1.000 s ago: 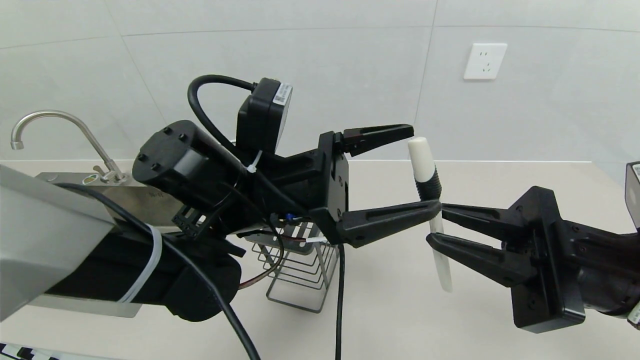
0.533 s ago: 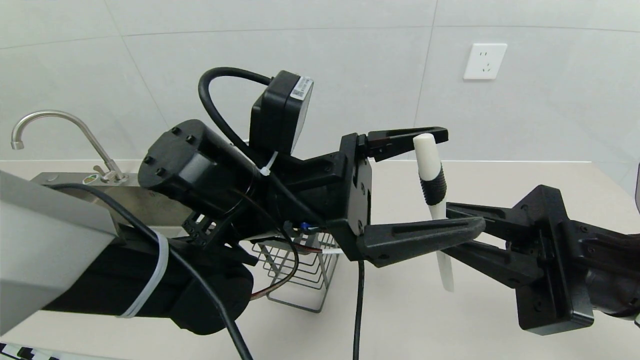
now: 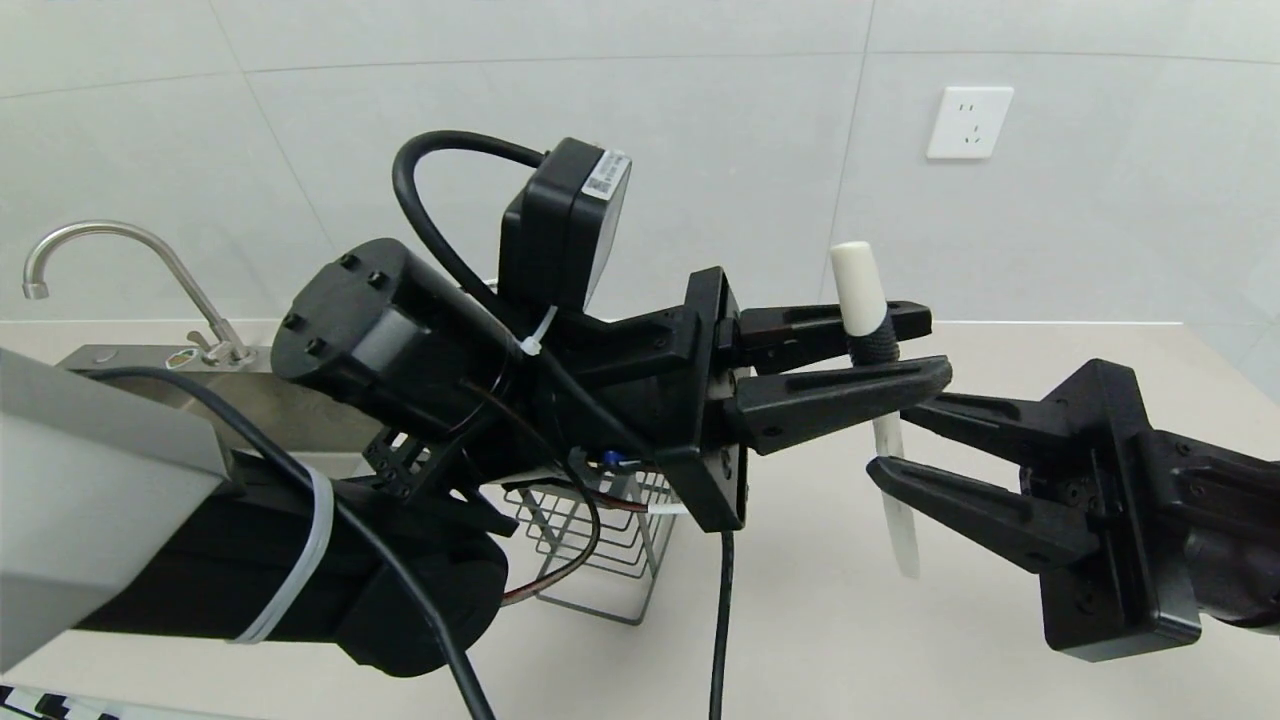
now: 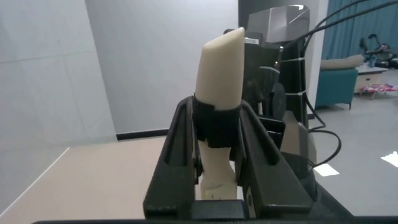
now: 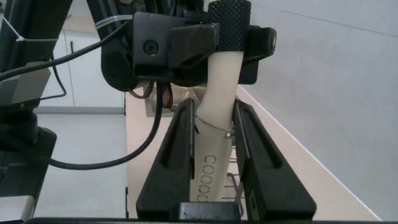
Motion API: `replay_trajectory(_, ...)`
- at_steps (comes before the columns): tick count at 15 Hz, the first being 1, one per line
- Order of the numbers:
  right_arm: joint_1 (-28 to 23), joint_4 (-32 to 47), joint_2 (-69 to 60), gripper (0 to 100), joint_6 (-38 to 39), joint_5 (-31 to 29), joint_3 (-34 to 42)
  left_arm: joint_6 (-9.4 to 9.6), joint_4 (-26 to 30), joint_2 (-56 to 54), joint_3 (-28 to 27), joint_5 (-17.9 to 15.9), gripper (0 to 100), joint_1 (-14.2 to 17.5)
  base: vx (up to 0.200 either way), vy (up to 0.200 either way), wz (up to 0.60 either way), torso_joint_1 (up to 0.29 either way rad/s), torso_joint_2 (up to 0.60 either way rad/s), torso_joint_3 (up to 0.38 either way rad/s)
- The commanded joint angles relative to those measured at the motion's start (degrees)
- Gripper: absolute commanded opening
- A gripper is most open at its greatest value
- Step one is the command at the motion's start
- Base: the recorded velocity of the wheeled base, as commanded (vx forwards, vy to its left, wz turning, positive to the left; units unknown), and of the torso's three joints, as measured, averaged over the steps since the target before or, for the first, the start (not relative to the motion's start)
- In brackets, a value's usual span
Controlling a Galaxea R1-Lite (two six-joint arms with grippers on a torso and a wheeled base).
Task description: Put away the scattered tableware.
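A white utensil with a black ribbed grip hangs nearly upright above the counter, its thin white end pointing down. My left gripper is shut on the ribbed grip, the pale handle end sticking out above its fingers. My right gripper comes in from the right just below and stands open, its two fingers lying on either side of the white shaft with small gaps. In the right wrist view, the left gripper holds the grip above.
A wire rack stands on the beige counter below my left arm. A steel sink with a curved tap is at the far left. A wall socket sits on the tiled wall.
My left gripper moved right around the utensil's ribbed grip and shut on it. My right gripper, shut on the shaft before, has opened. The utensil rose slightly.
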Motion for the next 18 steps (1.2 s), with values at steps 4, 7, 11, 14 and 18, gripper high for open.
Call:
replay_trajectory(4,-1.03,0.27,-0.80,100,-1.63,-0.13,1.30,-0.61,-0.08,-0.42,0.45,2.70,0,0.77,0.000,0.000,0.00,0.000,0.00,0.000)
replay_trajectory(7,-7.71,0.54,-2.03,100,-1.63,-0.22,5.26,-0.52,-0.08,-0.42,3.43,2.70,0,4.37,0.000,0.000,0.00,0.000,0.00,0.000)
replay_trajectory(11,-19.22,1.33,-6.43,0,-2.07,-0.30,13.61,0.18,-0.08,-0.51,5.90,2.79,0,7.01,0.000,0.000,0.00,0.000,0.00,0.000)
replay_trajectory(14,-30.21,3.70,-19.78,0,-1.90,-1.45,19.85,7.30,4.93,-3.59,8.97,2.79,0,11.58,0.000,0.000,0.00,0.000,0.00,0.000)
replay_trajectory(18,-36.27,4.93,-40.18,0,-2.07,-1.45,25.56,11.26,9.94,-10.88,10.03,2.79,0,12.02,0.000,0.000,0.00,0.000,0.00,0.000)
